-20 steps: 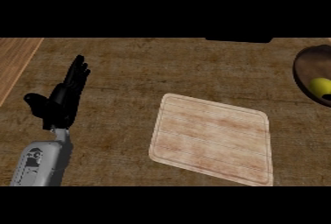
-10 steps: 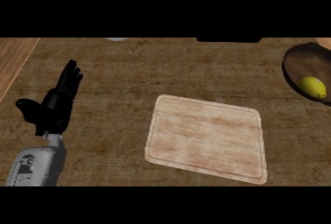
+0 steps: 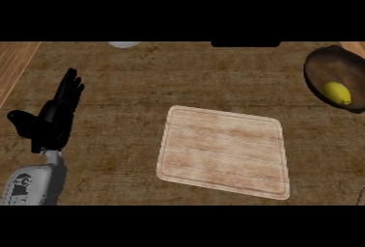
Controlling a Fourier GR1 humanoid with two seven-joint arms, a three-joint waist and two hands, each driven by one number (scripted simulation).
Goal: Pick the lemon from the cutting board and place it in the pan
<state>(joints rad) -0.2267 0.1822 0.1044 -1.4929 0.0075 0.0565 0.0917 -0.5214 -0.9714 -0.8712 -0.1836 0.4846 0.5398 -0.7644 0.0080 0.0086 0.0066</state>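
A yellow lemon (image 3: 336, 92) lies inside the dark brown pan (image 3: 324, 62) at the right edge of the head view. The pale wooden cutting board (image 3: 224, 151) sits in the middle of the counter with nothing on it. My left hand (image 3: 51, 120) stands at the left, fingers straight and pointing up, thumb out to the side, holding nothing. It is well apart from the board. My right hand does not show.
A light wooden strip (image 3: 16, 60) runs along the far left of the counter. A small pale round object (image 3: 125, 44) and a dark object (image 3: 246, 44) peek in at the top edge.
The view has shifted, so the board, the pan and the lemon now appear further left and more of the pan shows. My left hand keeps its open pose.
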